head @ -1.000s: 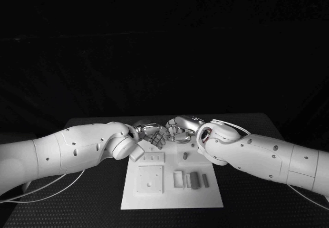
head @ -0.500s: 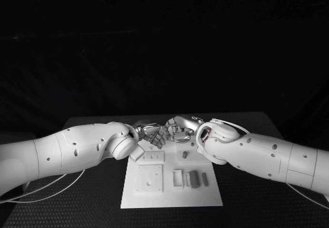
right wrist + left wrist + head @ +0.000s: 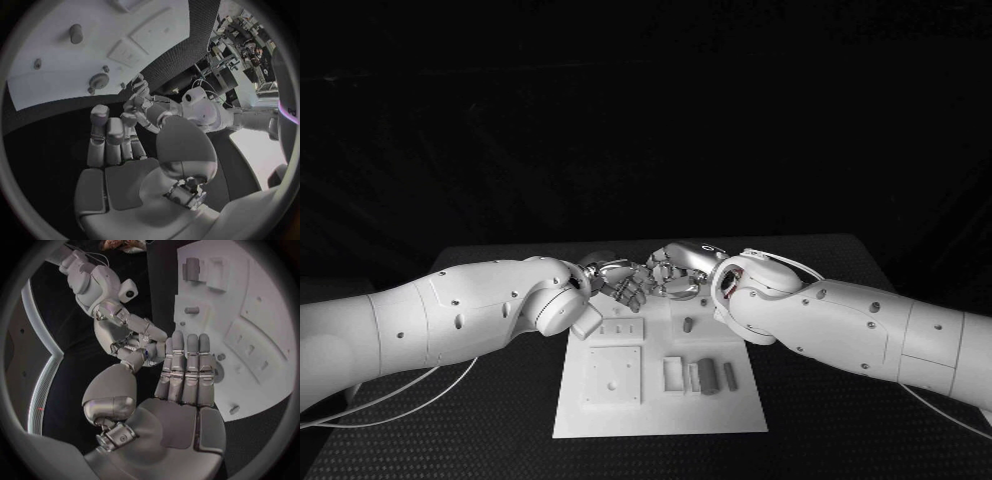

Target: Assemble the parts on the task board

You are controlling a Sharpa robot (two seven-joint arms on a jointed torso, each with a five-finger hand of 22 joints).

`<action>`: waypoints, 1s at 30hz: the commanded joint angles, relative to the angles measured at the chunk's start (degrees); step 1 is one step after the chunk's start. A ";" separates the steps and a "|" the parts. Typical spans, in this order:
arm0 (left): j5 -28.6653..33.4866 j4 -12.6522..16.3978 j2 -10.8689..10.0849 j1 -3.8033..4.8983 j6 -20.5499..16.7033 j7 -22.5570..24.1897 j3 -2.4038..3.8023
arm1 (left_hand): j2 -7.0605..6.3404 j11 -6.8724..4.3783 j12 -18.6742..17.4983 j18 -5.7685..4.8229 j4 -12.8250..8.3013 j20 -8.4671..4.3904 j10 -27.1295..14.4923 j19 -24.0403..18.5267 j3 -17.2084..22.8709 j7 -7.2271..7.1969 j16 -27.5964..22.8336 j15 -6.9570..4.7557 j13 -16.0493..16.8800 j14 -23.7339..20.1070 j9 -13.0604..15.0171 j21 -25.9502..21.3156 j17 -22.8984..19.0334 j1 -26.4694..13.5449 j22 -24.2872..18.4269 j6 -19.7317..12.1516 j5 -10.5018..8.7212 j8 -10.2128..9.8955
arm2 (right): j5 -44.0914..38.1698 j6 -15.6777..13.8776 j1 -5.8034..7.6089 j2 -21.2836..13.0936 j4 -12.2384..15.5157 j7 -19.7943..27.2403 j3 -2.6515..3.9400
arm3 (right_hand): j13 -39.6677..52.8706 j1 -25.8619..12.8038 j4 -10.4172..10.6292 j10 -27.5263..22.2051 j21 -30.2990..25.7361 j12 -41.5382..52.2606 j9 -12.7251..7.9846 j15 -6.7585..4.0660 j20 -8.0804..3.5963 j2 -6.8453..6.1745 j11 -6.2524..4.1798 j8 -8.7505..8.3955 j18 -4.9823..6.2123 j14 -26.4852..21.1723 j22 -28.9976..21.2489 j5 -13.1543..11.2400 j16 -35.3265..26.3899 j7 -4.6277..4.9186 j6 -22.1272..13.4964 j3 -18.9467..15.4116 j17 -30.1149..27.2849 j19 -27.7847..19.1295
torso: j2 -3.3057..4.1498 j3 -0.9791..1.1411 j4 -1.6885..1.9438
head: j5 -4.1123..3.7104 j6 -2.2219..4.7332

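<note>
Arms come in from both sides of the black worktop (image 3: 473, 420) and meet over the far end of the task board (image 3: 661, 425). On the left we see the left hand (image 3: 620, 283) hovering above that far edge; in the left wrist view its fingers (image 3: 186, 365) lie straight and pressed side by side, with nothing between them and the thumb. Just beside it, the right hand (image 3: 678, 272) faces the left one, so near that we cannot tell whether their fingertips touch. In the right wrist view its fingers (image 3: 106, 135) stand upright and close together, again around nothing.

On the board, towards its near end, we find a square recessed plate (image 3: 616, 376) at the left and, right of it, a row of small grey parts (image 3: 700, 377) lying side by side. Two short pegs stand upright farther back, close under the right wrist. We can read no writing or labels on the board or the parts.
</note>
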 commanded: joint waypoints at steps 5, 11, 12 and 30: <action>0.10 0.30 0.25 0.11 0.50 2.23 0.20 | 1.13 -0.17 0.00 -0.88 0.04 -0.37 0.71 -0.07 0.25 -1.07 0.51 -0.48 0.19 0.14 0.40 -0.37 -0.03 1.79 0.15 1.72 0.05 0.18 | 3.34 1.01 -0.16 0.07 -0.82 1.35 -0.11 | -0.38 -1.28 -1.05 -2.68 -1.38 -1.34 -1.65 1.21 0.10 -5.04 1.73 -3.91 1.54 -1.53 0.63 -0.05 -1.33 2.31 7.71 -0.59 -0.39 -1.19 | 0.00 -0.01 0.02 | -0.04 -0.03; 0.61 -0.19 0.13 0.11 -0.49 2.10 0.21 | 0.59 -0.46 0.12 -1.22 0.03 -0.35 1.47 -0.66 0.28 -1.24 0.64 -0.32 0.61 -0.55 1.01 -0.78 -0.09 2.06 0.46 2.56 1.38 0.12 | 8.86 -4.24 -0.15 -0.81 -0.93 3.74 -0.14 | -0.71 -3.84 -0.50 -7.75 -4.37 -3.00 -4.32 5.31 2.22 -8.97 5.83 -9.56 1.30 -6.26 0.29 -0.10 -3.35 6.59 -2.25 -5.09 -0.78 -5.57 | -0.01 0.04 -0.06 | 0.00 0.14; 0.69 -0.24 0.12 0.11 -0.53 2.06 0.21 | 0.58 -0.47 0.11 -1.22 0.03 -0.34 1.50 -0.69 0.30 -1.25 0.64 -0.30 0.62 -0.58 1.05 -0.80 -0.11 2.07 0.48 2.59 1.46 0.11 | 9.34 -4.85 -0.15 -1.08 -0.83 4.10 -0.14 | -0.82 -3.89 -0.35 -8.07 -4.61 -3.09 -4.42 5.47 2.42 -9.13 5.98 -9.66 1.30 -6.64 0.27 -0.10 -3.50 6.74 -2.50 -5.35 -0.86 -5.92 | -0.01 0.05 -0.04 | 0.02 0.15; -6.92 -3.17 -1.81 0.14 4.57 -5.35 0.19 | 0.64 -0.42 -0.44 -1.22 0.08 0.20 1.63 -1.80 0.38 -1.15 0.45 -0.03 0.71 -1.23 1.61 -1.69 -0.71 2.01 0.65 2.74 0.91 -0.59 | 26.11 -8.33 2.58 -9.04 -3.83 10.37 0.13 | -2.37 -3.45 1.62 -9.80 -6.10 -3.07 -4.66 6.03 4.10 -9.16 6.51 -9.19 1.54 -8.78 0.42 -0.10 -4.17 7.22 -3.13 -6.92 -1.82 -7.86 | 0.00 0.10 -0.12 | 0.67 -0.22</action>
